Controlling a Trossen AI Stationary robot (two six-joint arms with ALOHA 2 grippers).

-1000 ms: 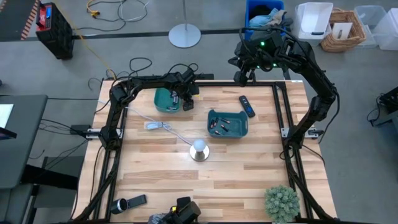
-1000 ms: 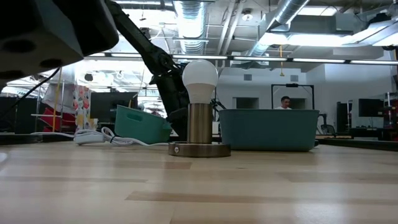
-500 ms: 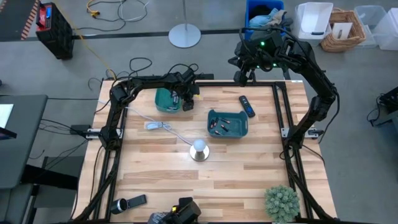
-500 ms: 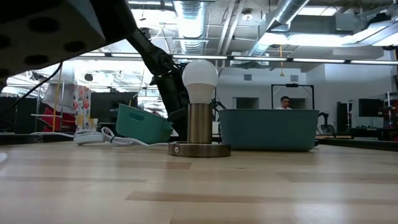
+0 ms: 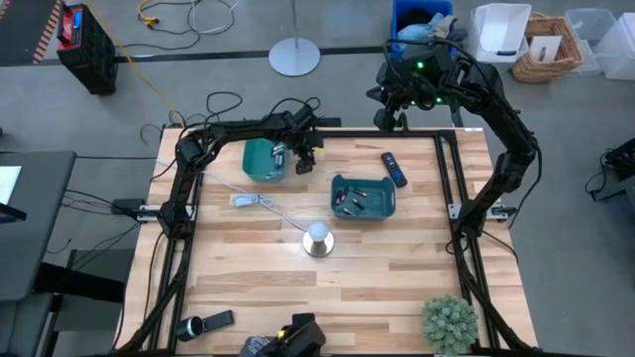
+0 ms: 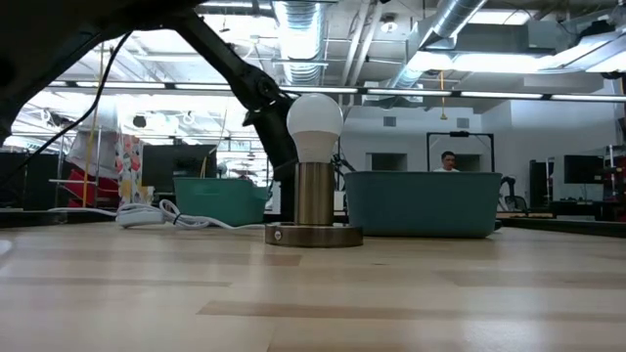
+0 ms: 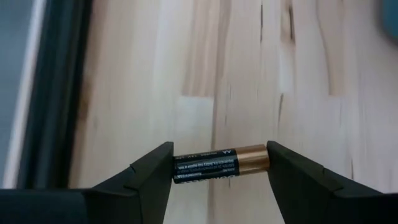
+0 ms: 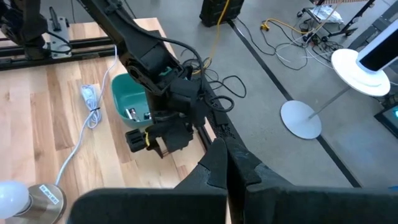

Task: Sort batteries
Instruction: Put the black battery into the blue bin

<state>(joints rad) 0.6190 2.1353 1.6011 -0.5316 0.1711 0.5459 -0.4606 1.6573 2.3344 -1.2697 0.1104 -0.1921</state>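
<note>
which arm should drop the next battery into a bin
Left. The left gripper already pinches a battery end to end, beside both teal bins. The right gripper is shut and empty, off the table's far edge.

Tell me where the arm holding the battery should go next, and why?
Probably sideways to the bigger teal bin, then let go. The left gripper pinches a battery end to end over bare table, and that bin already holds batteries.
</note>
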